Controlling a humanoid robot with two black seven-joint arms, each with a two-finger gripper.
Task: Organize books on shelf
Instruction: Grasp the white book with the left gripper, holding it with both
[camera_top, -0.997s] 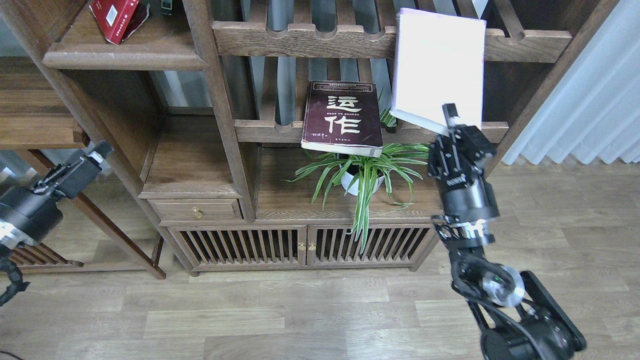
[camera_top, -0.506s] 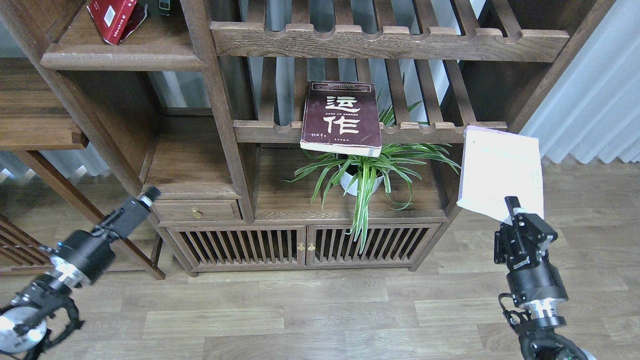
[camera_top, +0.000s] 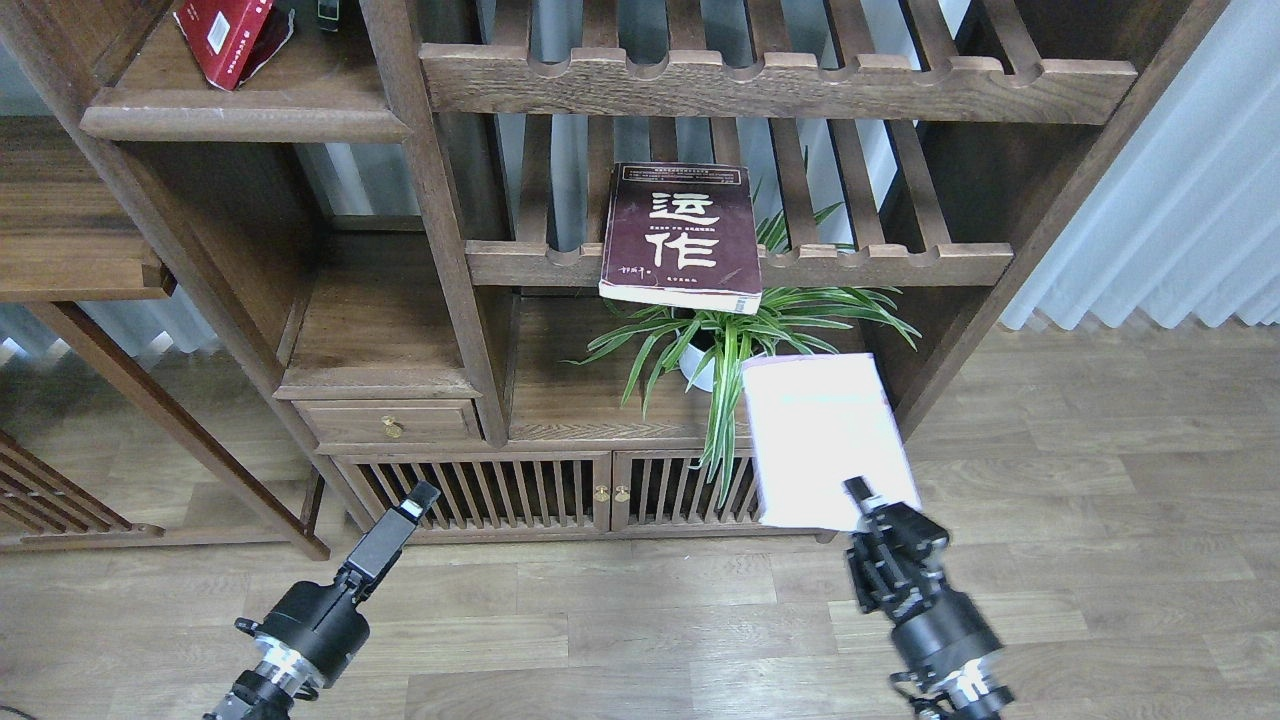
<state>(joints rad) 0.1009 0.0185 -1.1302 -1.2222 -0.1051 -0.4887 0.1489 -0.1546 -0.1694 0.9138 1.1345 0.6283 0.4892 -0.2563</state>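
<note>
White book (camera_top: 825, 435) has swung left and lower, right claw (camera_top: 862, 497) clamped on its bottom edge.

The right claw (camera_top: 862, 497) is raised at lower right, clamped on the white book (camera_top: 825, 435), while the left claw (camera_top: 420, 498), seen side-on, is pointed up-right at lower left.

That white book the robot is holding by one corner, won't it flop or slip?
The white book looks thin but is staying flat, so it is probably fairly stiff. The right gripper pinches only its lower edge, so its weight may make it sag or twist loose.
</note>
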